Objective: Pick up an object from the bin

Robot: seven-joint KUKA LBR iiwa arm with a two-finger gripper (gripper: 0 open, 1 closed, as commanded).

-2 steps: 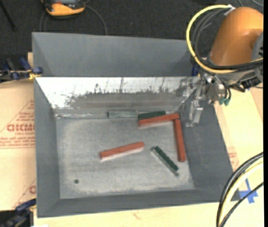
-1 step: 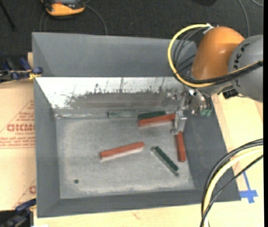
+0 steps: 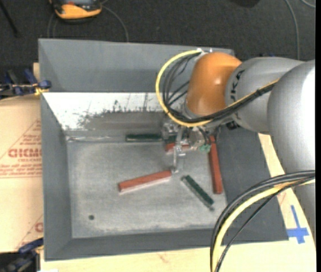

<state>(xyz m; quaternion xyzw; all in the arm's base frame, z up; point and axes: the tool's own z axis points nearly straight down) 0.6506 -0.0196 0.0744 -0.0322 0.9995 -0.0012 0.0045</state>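
No legible txt, dark lettering on arm [image 3: 235, 86] — partly hidden

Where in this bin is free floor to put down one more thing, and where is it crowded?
Bare floor lies left of the flat red-brown stick, with only a dark speck near the front. Crowded on the right: the hand, the back green stick, the front green stick and the long red stick.

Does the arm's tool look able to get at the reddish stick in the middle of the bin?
Probably yes: the tool hangs over the right end of the reddish stick, nothing lies on it, and the nearest green stick lies apart.
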